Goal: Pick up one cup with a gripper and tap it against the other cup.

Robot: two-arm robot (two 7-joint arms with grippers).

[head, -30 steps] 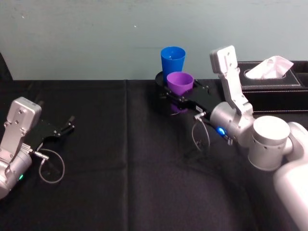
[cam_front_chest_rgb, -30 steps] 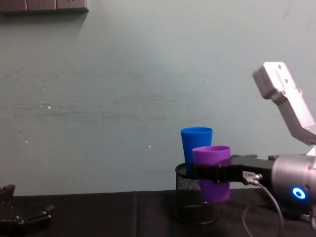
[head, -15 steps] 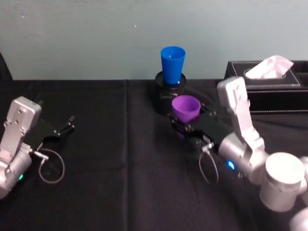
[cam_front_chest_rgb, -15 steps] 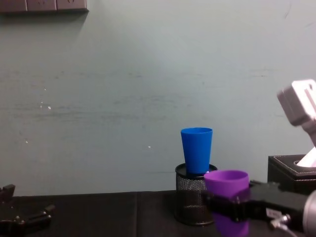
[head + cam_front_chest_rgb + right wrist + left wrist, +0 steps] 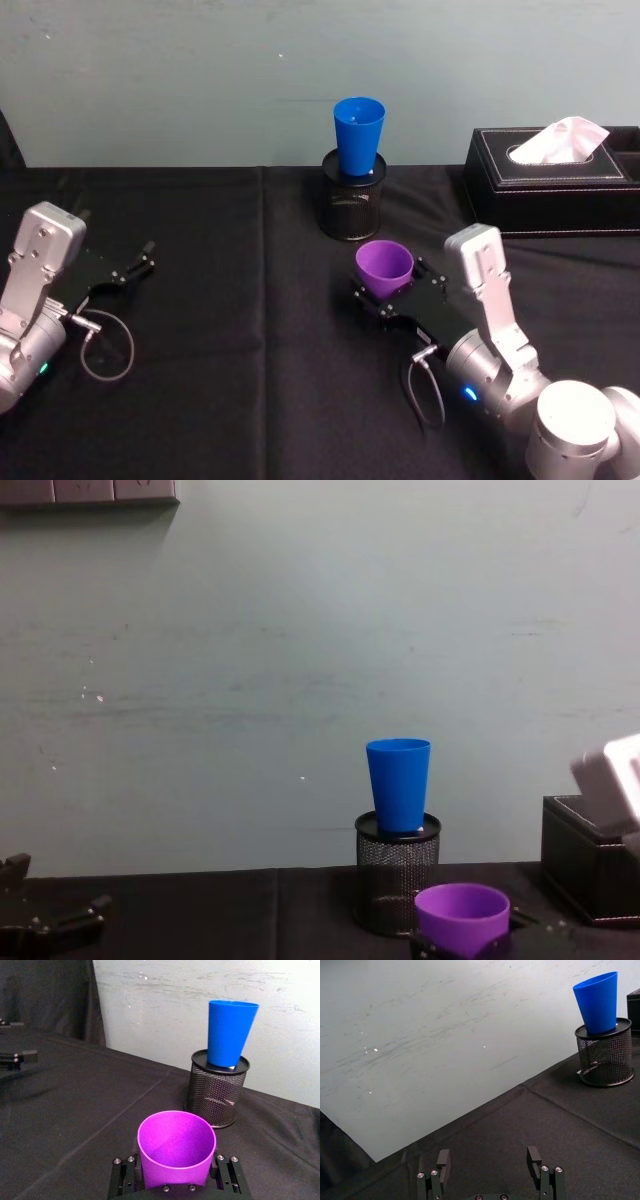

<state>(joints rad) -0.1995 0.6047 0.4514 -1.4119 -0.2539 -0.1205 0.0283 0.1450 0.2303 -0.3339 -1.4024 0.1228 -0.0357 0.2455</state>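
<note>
purple cup [image 5: 384, 267] is held in the right gripper [image 5: 388, 296], upright, in front of the blue cup [image 5: 358, 135] and apart from it.

the purple cup [image 5: 176, 1148] stands with its open rim up, and the two black jaws of the right gripper [image 5: 176, 1180] clamp its lower part from both sides. it is nearer to the robot than the blue cup [image 5: 230, 1033], with a clear gap of black tablecloth [image 5: 240, 300] between them. the blue cup [image 5: 398, 785] sits upright on the closed top of a black mesh holder [image 5: 396, 872] at the back of the table, near the pale wall. a black tissue box [image 5: 550, 180] is to the right of the holder. the left gripper [image 5: 128, 270] rests low at the left side of the table, well apart from both cups, with its fingers [image 5: 534, 1156] spread and holding nothing.
</note>
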